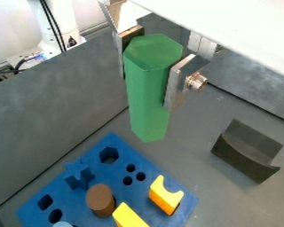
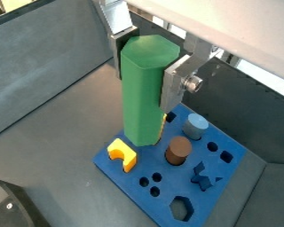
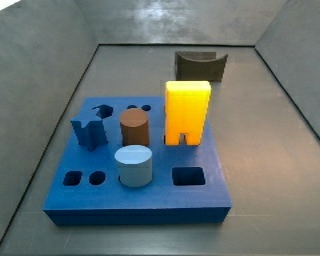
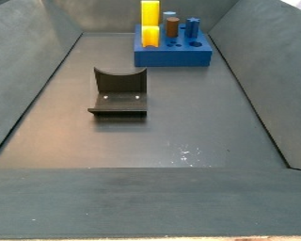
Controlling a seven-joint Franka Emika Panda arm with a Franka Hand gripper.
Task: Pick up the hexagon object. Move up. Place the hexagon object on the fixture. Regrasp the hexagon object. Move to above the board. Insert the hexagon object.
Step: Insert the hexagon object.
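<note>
- The fingers (image 1: 187, 73) (image 2: 177, 78) are clamped on the hexagon object (image 1: 149, 89) (image 2: 148, 91) near its upper end; a silver plate presses one flat side, and the opposite plate is mostly hidden behind the green body.
- The gripper (image 1: 151, 60) (image 2: 147, 62) shows only in the wrist views; it does not appear in either side view, so it hangs high above the tabletop (image 3: 149, 62).
- The hexagon object hangs with its long axis roughly upright, its free end pointing down toward the floor and most of its length below the fingers.
- In both wrist views the piece hangs clear of everything beneath it, touching nothing but the fingers.
- The arm points the gripper down, with the board (image 1: 74, 199) (image 2: 233, 182) and the fixture (image 1: 248, 149) (image 2: 14, 206) both seen below it.
- The board (image 3: 136, 195) (image 4: 179, 55) lies flat with a yellow block (image 3: 188, 110), a brown cylinder (image 3: 135, 127) and a light-blue cylinder (image 3: 133, 166) standing on it.
- The fixture (image 3: 199, 66) (image 4: 119, 93) stands apart from the board on bare tabletop, nothing resting in its curved notch.
</note>
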